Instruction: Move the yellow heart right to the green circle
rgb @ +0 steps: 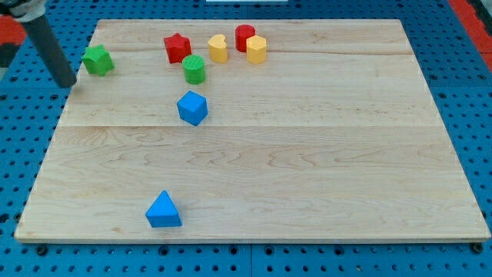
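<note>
On the counter (307, 154), the red star (177, 48) sits left of the yellow heart (218, 48), above the green circle (194, 69). No pincer shows; my tip (69, 83) rests left of the green star (98, 60).

No text, labels, brand marks or nos. readable anywhere. Blocks are plain colour, no print on them; the desk (307, 154) is bare wood grain, no markings.
</note>
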